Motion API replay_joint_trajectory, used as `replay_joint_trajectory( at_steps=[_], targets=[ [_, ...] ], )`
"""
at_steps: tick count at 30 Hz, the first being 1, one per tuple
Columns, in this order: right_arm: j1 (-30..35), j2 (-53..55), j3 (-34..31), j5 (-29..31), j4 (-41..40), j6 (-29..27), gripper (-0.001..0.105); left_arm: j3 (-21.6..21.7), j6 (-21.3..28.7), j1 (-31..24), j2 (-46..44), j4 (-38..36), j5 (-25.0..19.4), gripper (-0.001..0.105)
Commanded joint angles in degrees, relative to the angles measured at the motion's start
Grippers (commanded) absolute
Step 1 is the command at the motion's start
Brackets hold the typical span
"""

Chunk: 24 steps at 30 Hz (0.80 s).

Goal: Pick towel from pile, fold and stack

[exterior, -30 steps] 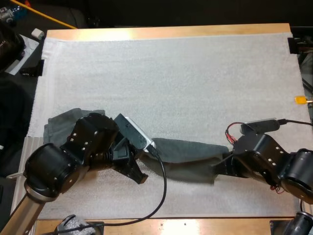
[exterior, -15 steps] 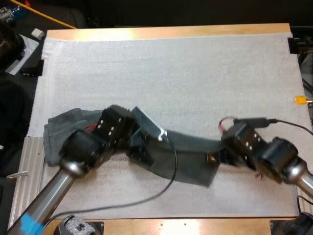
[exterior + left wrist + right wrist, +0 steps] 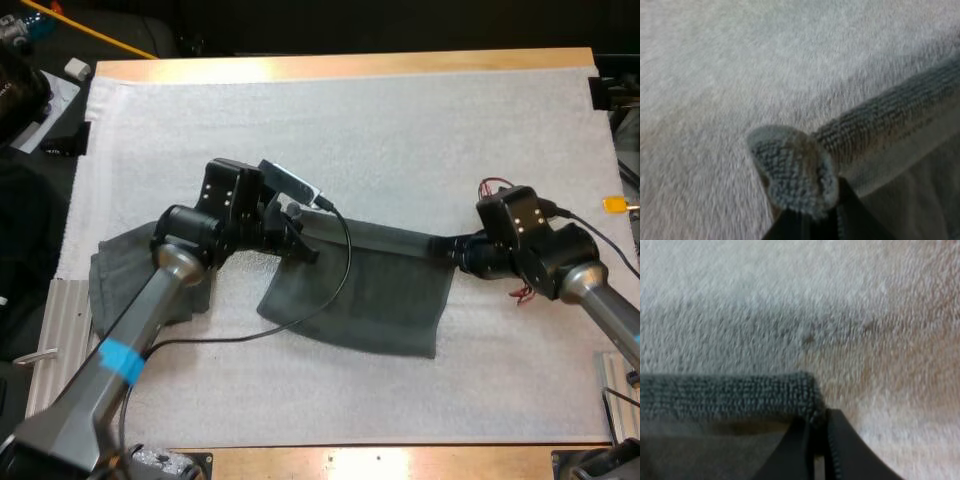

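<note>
Towel (image 3: 372, 300) hangs spread over the white mat (image 3: 400, 130), a top corner pinched in the left tool (image 3: 303, 246) and another in the right tool (image 3: 446, 248). Picking looks done; folding and stacking remain. Folded towel (image 3: 118, 262) lies beside.

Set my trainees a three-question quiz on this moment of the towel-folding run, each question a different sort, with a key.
1. True or false: the left gripper and the right gripper each pinch a corner of the same towel.
2. Where on the mat does the folded towel lie?
A) at the far edge
B) partly under the left arm, at the left side in the high view
C) beside the right gripper
3. Fill in: the held towel's upper edge is stretched ___ the two grippers.

Key: 1 true; 2 B; 3 between.
</note>
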<state>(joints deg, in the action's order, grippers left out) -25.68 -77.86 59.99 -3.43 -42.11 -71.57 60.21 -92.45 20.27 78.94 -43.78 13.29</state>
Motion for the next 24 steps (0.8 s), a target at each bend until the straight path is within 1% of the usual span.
replay_joint_trajectory(
  at_steps=[1,5,12,13,15,17,18,20,21,22,23,24],
  targets=[
    [3.1,-3.4,0.2,-2.1,3.1,0.4,0.0,0.1,-0.5,-2.4,4.1,5.8,2.4,0.0],
    [4.2,-6.7,0.3,-2.6,6.7,1.0,0.0,0.1,-0.9,-3.8,8.1,10.5,3.3,0.0],
    [3.4,-10.5,0.5,-0.8,13.0,2.6,0.0,0.0,-1.4,-5.4,12.3,16.5,3.4,0.0],
    [3.1,-11.0,0.5,-0.5,14.5,3.6,0.001,0.0,-1.4,-5.8,12.7,17.7,3.6,0.003],
    [3.4,-10.3,0.6,-1.4,13.8,2.3,0.0,0.1,-1.0,-5.1,12.6,16.5,3.9,0.001],
    [3.7,-10.3,0.8,-1.4,14.3,2.4,0.001,0.2,-1.0,-5.0,12.8,16.8,4.0,0.004],
    [3.7,-10.3,0.8,-1.3,14.7,2.4,0.003,0.2,-1.0,-5.0,12.8,16.9,3.8,0.008],
    [3.7,-10.4,1.0,-1.2,16.0,2.7,0.013,0.3,-1.2,-5.0,12.9,17.2,3.9,0.023],
    [3.7,-10.3,1.1,-1.2,16.6,3.2,0.021,0.2,-1.5,-5.1,13.1,17.4,4.0,0.031],
    [3.8,-10.6,1.1,-1.4,17.2,3.5,0.03,0.2,-1.6,-4.9,13.2,17.4,4.0,0.041],
    [3.8,-10.5,1.2,-1.4,18.0,3.7,0.038,0.5,-1.6,-5.0,13.0,17.5,4.0,0.048],
    [3.8,-10.5,1.2,-1.5,19.3,3.8,0.048,0.7,-1.9,-5.0,13.0,17.6,4.1,0.055]
  ],
)
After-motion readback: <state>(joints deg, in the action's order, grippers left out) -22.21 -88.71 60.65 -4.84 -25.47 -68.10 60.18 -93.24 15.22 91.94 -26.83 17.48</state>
